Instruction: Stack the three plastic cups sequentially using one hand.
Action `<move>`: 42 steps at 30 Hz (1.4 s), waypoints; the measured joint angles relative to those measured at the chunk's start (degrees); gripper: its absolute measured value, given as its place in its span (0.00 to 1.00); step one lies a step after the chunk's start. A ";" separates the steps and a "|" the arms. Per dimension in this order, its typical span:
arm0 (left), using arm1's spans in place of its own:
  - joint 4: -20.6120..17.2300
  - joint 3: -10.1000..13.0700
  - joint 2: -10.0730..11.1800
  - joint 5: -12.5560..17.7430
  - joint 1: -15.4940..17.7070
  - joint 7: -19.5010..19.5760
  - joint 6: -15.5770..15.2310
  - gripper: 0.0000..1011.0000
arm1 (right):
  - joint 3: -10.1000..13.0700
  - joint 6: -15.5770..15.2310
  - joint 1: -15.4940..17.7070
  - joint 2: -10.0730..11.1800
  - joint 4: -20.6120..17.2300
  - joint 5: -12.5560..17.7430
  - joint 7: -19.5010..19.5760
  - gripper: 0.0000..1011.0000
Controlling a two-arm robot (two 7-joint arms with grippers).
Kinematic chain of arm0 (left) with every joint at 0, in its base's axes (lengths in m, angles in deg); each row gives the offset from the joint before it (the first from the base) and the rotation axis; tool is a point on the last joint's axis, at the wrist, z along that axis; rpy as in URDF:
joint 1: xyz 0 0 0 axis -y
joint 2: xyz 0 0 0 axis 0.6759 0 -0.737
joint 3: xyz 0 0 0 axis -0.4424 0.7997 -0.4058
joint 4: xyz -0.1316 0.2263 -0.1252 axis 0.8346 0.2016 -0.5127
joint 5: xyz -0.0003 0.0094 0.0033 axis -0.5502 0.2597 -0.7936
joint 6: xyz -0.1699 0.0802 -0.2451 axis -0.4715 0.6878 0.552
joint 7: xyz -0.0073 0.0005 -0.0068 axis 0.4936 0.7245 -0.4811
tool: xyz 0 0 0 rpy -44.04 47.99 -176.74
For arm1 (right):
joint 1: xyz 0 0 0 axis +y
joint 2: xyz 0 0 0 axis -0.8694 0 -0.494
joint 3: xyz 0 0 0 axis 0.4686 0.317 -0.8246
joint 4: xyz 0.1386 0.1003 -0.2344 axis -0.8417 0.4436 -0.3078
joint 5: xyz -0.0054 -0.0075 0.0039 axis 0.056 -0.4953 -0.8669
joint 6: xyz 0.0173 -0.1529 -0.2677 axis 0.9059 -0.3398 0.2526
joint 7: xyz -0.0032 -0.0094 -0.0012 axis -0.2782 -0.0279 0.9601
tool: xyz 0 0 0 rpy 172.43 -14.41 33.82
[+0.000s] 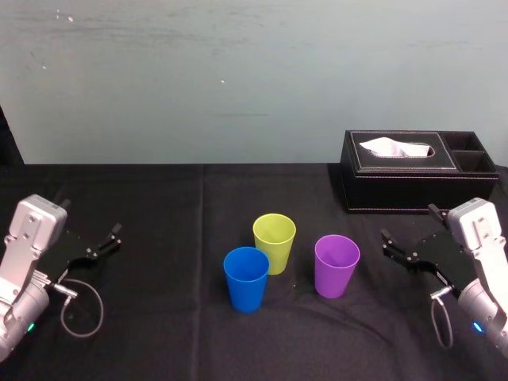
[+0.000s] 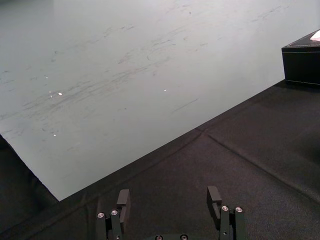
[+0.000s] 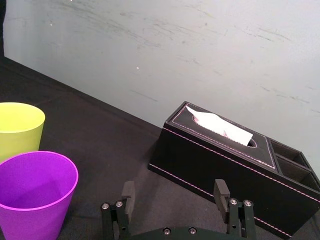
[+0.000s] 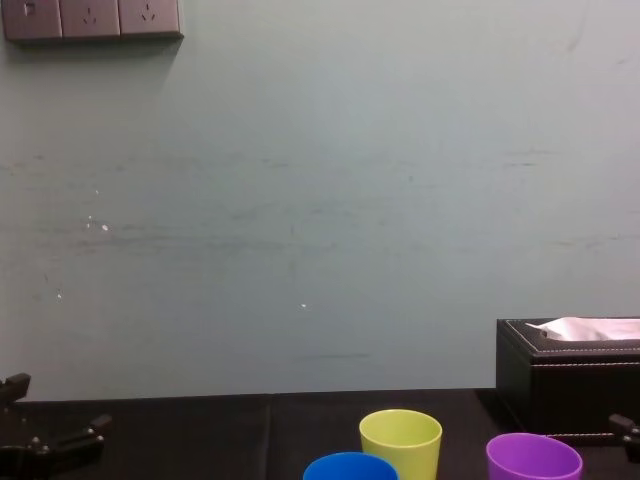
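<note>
Three plastic cups stand upright and apart in the middle of the black table: a blue cup nearest me, a yellow-green cup behind it, a purple cup to the right. The purple cup and yellow-green cup also show in the right wrist view. My right gripper hovers open and empty to the right of the purple cup, fingers spread wide. At the table's left side my left gripper is open and holds nothing.
A black leather tissue box with a white tissue sticking out stands at the back right, just behind my right gripper. A pale wall runs along the table's far edge. A cable loop hangs by the left arm.
</note>
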State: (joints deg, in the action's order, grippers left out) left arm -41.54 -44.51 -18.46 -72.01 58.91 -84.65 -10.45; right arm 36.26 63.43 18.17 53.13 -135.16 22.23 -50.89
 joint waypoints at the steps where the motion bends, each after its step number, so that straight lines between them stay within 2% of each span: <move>1: 0.00 0.00 0.00 0.00 0.00 0.00 0.00 0.99 | 0.00 0.00 0.00 0.00 0.00 0.00 0.00 0.99; 8: 0.00 0.00 0.00 0.00 0.00 0.00 0.00 0.99 | 0.12 0.00 0.08 -0.06 -0.06 -0.03 0.02 0.99; 19: 0.00 0.00 0.00 0.00 0.00 0.00 0.00 0.99 | 2.87 -1.81 2.10 -1.03 -2.72 0.63 0.23 0.99; 24: 0.00 0.00 0.00 0.00 0.00 0.00 0.00 0.99 | 5.12 -5.85 4.20 -0.27 -6.33 3.90 -1.65 0.99; 25: 0.00 0.00 0.00 0.00 0.00 0.00 0.00 0.99 | 5.84 -7.43 5.06 0.21 -7.91 5.15 -2.58 0.99; 34: 0.00 0.00 0.00 0.00 0.00 0.00 0.00 0.99 | 8.13 -16.93 9.78 2.67 -15.78 11.77 -8.53 0.99; 39: 0.00 0.00 0.00 0.00 0.00 0.00 0.00 0.99 | 7.97 -21.71 11.46 3.08 -19.16 13.02 -10.45 0.99; 42: 0.00 0.00 0.00 0.00 0.00 0.00 0.00 0.99 | 7.62 -23.02 11.66 3.05 -19.83 13.02 -11.08 0.99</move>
State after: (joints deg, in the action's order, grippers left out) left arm -41.54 -44.52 -18.46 -72.01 58.91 -84.65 -10.45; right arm 43.87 40.41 29.83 56.17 -154.99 35.24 -61.97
